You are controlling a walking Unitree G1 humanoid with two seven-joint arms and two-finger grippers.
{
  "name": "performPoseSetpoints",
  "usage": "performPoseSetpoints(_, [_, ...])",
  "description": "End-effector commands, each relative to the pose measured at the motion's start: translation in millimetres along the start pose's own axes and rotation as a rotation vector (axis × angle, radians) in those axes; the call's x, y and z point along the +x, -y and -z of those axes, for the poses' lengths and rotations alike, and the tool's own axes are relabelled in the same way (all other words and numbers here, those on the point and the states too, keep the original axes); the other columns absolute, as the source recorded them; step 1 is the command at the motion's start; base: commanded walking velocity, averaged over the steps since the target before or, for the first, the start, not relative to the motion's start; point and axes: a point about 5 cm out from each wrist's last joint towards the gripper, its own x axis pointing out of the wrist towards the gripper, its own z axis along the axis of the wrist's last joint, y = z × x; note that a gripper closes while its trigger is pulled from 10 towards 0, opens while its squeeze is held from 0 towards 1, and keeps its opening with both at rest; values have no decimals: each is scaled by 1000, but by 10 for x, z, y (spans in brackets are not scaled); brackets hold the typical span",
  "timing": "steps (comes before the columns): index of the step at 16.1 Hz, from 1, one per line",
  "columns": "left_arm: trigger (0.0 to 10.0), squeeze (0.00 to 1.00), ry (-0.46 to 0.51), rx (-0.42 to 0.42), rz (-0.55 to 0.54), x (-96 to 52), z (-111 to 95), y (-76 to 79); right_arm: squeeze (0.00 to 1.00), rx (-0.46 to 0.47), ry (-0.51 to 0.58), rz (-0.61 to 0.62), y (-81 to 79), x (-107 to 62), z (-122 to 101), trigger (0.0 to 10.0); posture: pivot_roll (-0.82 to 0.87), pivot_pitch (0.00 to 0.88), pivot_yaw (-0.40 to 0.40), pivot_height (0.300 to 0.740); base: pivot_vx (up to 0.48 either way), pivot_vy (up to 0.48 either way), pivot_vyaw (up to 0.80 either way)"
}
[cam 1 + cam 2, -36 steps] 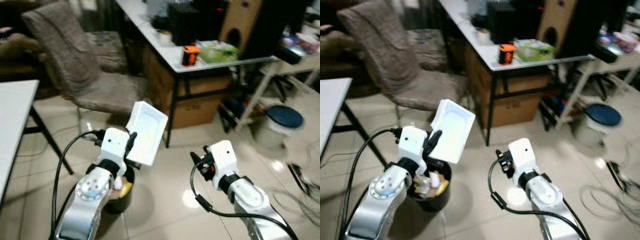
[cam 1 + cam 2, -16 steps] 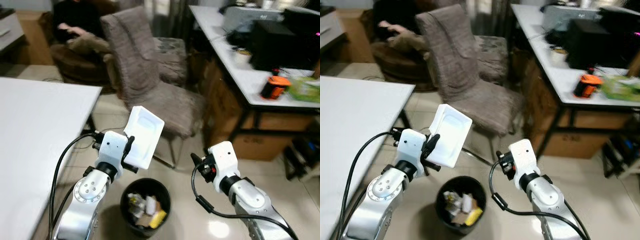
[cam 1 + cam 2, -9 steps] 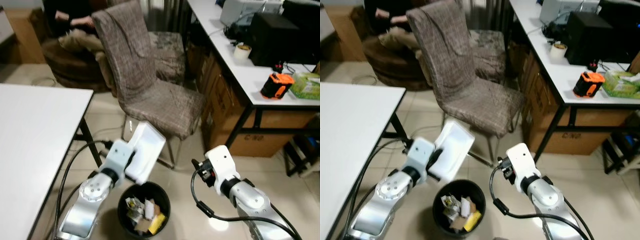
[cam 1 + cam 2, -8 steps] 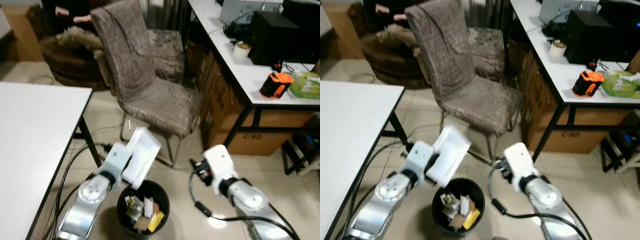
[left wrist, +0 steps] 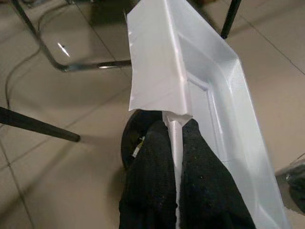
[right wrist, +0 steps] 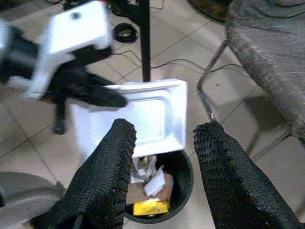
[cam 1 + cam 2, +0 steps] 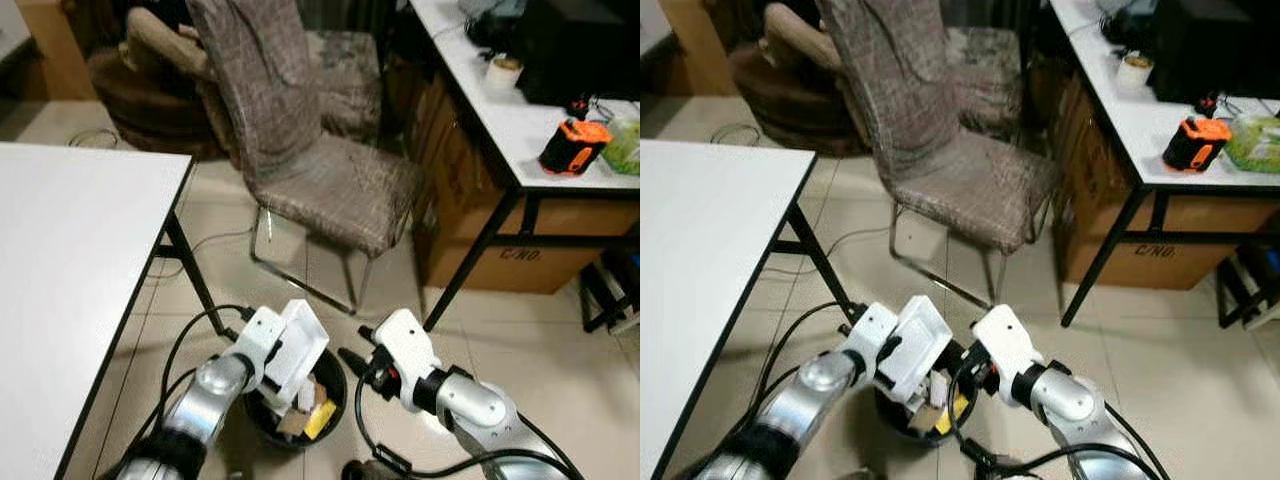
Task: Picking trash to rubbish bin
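White plastic tray (image 7: 296,352) pinched by its rim in the left gripper (image 5: 174,143), fingers closed tight on the rim edge (left wrist view: rim sandwiched between both black fingers (image 5: 152,157)). Tray is tilted steeply, held just above the black rubbish bin (image 6: 183,177) on the tiled floor (image 7: 560,370). Bin already has paper scraps + a yellow item (image 6: 150,208) inside.

Right gripper (image 6: 164,138) holds nothing, fingers spread wide, pointing toward tray and bin from the other side, close by.

Task state (judgement): tray over bin, not yet released; drop is the step in hand.

Risks:
- Tray looks about as wide as the bin mouth. If let go at this tilt w/o lining up, a corner could catch the bin rim and the tray may bridge the opening or tip out onto the floor.
- Bin looks light and part full; a push from the tray or from either arm could slide or topple it, spilling contents.
- Right gripper sits near the tray's far edge; closing in further risks knocking the tray off line.
- Thin rim grip: the tray may pivot between the fingers before release.
- Cables (image 7: 185,345) trail along the floor near the table leg (image 7: 195,275); chair (image 7: 330,180) legs just behind the bin. Limited room to reposition.
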Motion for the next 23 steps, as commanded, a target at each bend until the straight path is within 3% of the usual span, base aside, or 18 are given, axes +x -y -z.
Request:
performPoseSetpoints(1, [10000, 0, 15, -40, -11, 28, -23, -24, 0, -1, 15, -28, -47, -33, -38, 10000, -134, 210, -25, 740, 0, 0, 0])
performPoseSetpoints(10, [10000, 0, 13, -92, -71, 74, -67, -230, 0, -1, 11, -34, -51, -158, -62, 10000, -149, 247, -41, 740, 0, 0, 0])
performPoseSetpoints(23, [10000, 0, 37, -95, -86, 84, -101, -267, 0, -19, -5, -73, -90, -194, -97, 10000, -160, 266, -75, 740, 0, 0, 0])
